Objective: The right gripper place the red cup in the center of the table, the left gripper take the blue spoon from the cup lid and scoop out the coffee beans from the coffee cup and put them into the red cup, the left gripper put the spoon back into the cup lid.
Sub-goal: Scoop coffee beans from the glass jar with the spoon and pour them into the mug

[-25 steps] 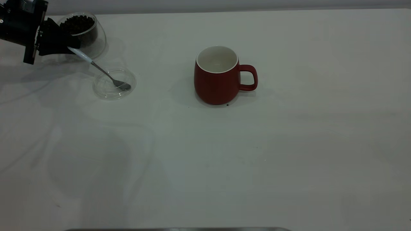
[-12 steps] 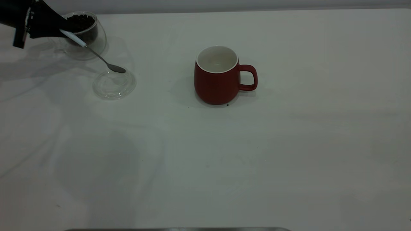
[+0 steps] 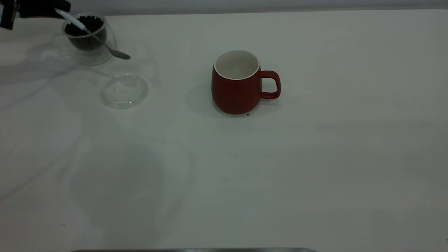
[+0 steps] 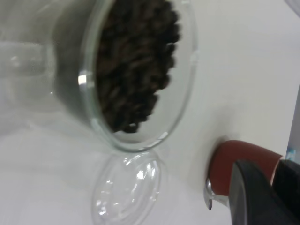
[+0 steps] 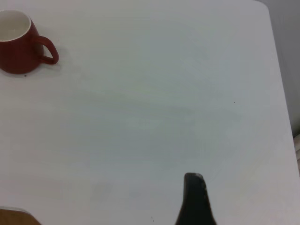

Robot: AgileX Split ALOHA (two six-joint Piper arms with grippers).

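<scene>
The blue spoon (image 3: 91, 33) has risen out of the cup lid (image 3: 125, 90) since a second ago, when its bowl lay inside the disc; it now hangs in the air, and the left gripper (image 3: 45, 6) has climbed toward the far left corner of the table (image 3: 315, 168). The jaws pinch the pale handle near its end, and the shaft slants down and away from them, crossing in front of the coffee cup (image 3: 87, 36), with the metal bowl just past the cup's outer wall on the side facing the red cup (image 3: 236, 82). The lid lies bare below and a little beyond the spoon's tip.

To my judgement the pick-up from the lid is finished and the scooping step is about to begin; the spoon bowl is outside the glass and would need to come back over the rim and tip down into the coffee beans (image 4: 133, 65).

The beans sit as a dark heap that fills most of the glass cup's inner wall. The red cup stands upright near the middle of the table, well apart from the jaws, its white inside showing no beans, its handle pointing away from the left arm. The right gripper (image 5: 194, 199) hangs idle above bare table far from the red cup; whether its jaws are spread, I cannot tell.
</scene>
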